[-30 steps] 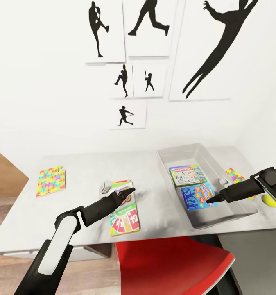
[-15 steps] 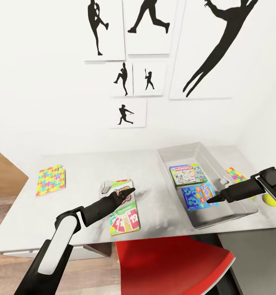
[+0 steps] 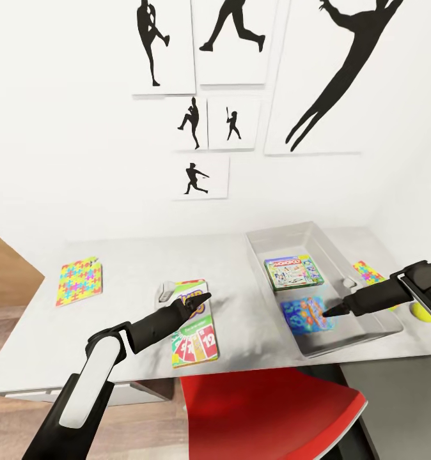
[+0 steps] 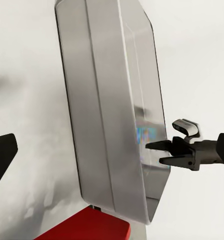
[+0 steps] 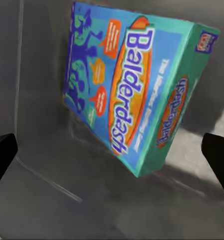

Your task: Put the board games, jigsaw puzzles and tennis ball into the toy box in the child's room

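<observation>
The light grey toy box (image 3: 318, 243) stands on the right of the table (image 3: 126, 255). Inside it lie a green-edged board game (image 3: 293, 271) and a blue Balderdash board game (image 3: 307, 315), which rests tilted on the bin floor (image 5: 131, 95). My right gripper (image 3: 327, 312) hangs open just above the blue box, not touching it (image 5: 111, 155). My left gripper (image 3: 201, 302) hovers open over a yellow-green board game (image 3: 195, 332) on the table. One jigsaw puzzle (image 3: 80, 281) lies at the far left, another (image 3: 368, 273) right of the bin. The tennis ball (image 3: 422, 311) sits by my right wrist.
A red chair (image 3: 273, 415) stands under the table's front edge between my arms. Black silhouette pictures (image 3: 228, 45) hang on the white wall behind. A small white object (image 3: 166, 292) lies beside the yellow-green game. The toy box (image 4: 107, 125) and right gripper (image 4: 161, 153) appear in the left wrist view.
My right gripper has opened and let go of the blue board game, which dropped onto the toy box floor. The left arm has not moved.
</observation>
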You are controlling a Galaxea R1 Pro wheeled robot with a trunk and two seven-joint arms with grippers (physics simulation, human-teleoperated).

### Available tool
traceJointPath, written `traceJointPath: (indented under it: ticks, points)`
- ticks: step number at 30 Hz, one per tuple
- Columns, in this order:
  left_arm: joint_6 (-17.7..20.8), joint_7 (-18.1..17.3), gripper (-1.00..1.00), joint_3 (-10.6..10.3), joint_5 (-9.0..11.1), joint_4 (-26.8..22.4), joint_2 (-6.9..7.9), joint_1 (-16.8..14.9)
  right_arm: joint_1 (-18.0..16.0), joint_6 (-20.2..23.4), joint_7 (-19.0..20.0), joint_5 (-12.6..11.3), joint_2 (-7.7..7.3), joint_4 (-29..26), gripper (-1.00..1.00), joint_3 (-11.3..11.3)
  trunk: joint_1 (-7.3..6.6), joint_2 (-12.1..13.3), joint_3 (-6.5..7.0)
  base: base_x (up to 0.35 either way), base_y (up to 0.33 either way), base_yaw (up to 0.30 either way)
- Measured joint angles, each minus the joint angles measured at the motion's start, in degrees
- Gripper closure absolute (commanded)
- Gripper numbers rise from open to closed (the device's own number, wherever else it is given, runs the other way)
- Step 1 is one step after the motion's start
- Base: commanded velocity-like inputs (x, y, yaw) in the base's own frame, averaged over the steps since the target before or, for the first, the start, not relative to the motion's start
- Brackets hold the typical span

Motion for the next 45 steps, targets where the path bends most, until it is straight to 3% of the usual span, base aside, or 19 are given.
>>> traceJointPath:
  ticks: [29, 37, 40, 43, 45]
  points:
    - [0.0, 0.02, -1.0, 0.0, 0.0, 0.0, 0.0, 0.0, -0.07, 0.11, -0.23, 0.09, -0.47, -1.76, -1.0, -0.47, 0.0, 0.0, 0.0, 0.0, 0.0, 0.0]
    - [0.0, 0.06, -1.0, 0.0, -0.02, 0.02, 0.0, 0.0, 0.16, 0.74, -0.41, 0.23, -0.93, -7.05, -1.0, -4.61, 0.0, 0.0, 0.0, 0.0, 0.0, 0.0]
    - [-0.02, 0.14, -1.0, 0.0, -0.11, 0.13, -0.02, 0.0, 0.74, 0.87, -0.48, 0.32, -1.78, -11.04, -1.0, -8.74, 0.0, -0.01, 0.0, 0.0, 0.0, 0.0]
    - [-0.03, 0.21, -1.0, 0.0, -0.19, 0.18, -0.03, 0.0, 1.24, 0.79, -0.5, 0.35, -2.26, -12.4, -1.0, -10.33, 0.0, 0.0, 0.0, 0.0, 0.0, 0.0]
    - [-0.05, 0.33, -1.0, 0.01, -0.35, 0.28, -0.05, 0.0, 2.8, 0.52, -0.52, 0.37, -3.19, -14.8, -1.0, -13.62, -0.01, -0.01, 0.0, 0.0, 0.0, 0.0]
